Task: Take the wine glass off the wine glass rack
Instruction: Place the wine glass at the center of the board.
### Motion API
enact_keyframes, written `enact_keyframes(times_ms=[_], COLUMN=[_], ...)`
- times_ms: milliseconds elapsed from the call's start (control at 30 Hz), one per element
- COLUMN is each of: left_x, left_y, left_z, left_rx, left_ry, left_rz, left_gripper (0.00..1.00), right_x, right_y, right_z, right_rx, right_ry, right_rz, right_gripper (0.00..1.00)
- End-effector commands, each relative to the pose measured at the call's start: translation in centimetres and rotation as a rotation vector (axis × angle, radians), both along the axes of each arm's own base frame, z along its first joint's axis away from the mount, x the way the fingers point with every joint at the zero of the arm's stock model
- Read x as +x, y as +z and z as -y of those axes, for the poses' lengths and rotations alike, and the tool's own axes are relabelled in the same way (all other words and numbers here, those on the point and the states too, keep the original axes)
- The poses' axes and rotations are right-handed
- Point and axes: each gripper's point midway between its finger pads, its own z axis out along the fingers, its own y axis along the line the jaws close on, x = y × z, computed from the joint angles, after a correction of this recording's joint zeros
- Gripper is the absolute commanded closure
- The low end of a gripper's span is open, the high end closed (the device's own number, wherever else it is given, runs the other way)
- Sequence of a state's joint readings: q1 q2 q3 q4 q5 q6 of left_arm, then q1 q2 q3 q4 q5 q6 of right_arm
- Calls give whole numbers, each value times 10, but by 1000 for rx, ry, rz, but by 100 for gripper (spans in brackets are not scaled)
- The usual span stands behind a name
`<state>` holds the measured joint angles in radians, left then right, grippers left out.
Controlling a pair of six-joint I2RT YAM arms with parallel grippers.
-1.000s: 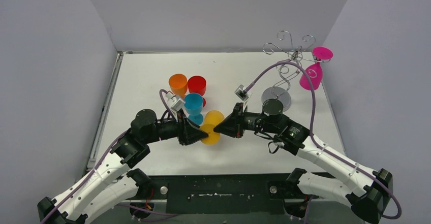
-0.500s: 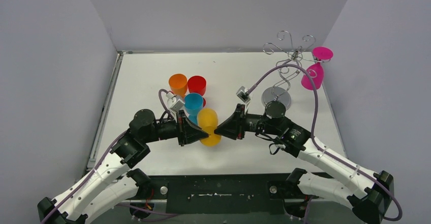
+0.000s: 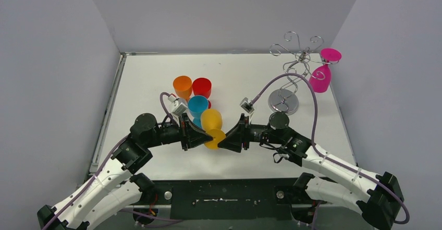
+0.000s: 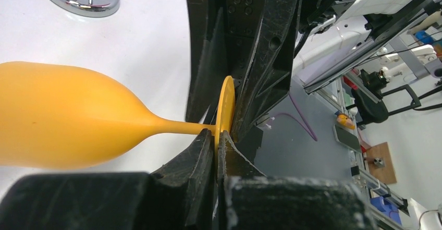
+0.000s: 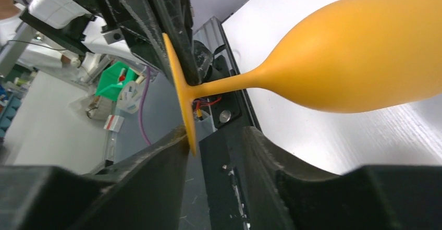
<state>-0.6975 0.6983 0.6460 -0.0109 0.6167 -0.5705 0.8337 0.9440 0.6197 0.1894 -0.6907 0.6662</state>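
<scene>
Wine glass [image 3: 212, 127], yellow, well apart from wine glass rack [image 3: 284, 102]: foot pinched in left gripper [image 4: 215, 137] jaws. Right gripper [image 5: 216, 136] jaws parted, straddling same foot.

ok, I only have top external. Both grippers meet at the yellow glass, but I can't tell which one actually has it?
Observer: Left wrist view shows the left gripper pinched shut on the foot rim of the yellow wine glass.
Operator: And the right?
Observer: Right wrist view: the right gripper straddles the foot's edge, but there's a clear gap to one finger. Not clamped.
</scene>
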Motion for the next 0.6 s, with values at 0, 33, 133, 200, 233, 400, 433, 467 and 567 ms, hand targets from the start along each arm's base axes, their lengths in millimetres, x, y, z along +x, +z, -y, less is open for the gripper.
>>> enact_keyframes(times_ms=[0,33,133,200,233,400,433,467,567], left_x=[1,1,2,2,2,3,3,2,3], left_y=[22,22,23,25,25,24,24,23,21], left_z=[1,1,2,2,2,3,3,3,3], left_rx=[-47,-48,-61,-73,-76,-87,-89,-90,-95], left_ry=[-2,-5,-2,-3,-2,2,2,1,2], left_rz=[75,75,74,76,77,71,68,65,60], left_gripper=[100,100,100,100,100,100,100,100,100], right_x=[-3,-1,0,-2,-2,1,1,0,-3], right_y=[32,31,29,27,26,21,22,22,23], right_z=[-5,-5,-8,-11,-12,-11,-11,-11,-9], right_rx=[126,130,145,151,153,161,167,172,188], right_ry=[20,13,14,34,38,13,11,12,20], right_rz=[84,81,61,45,39,27,27,23,23], right_gripper=[64,68,74,75,75,86,86,86,83])
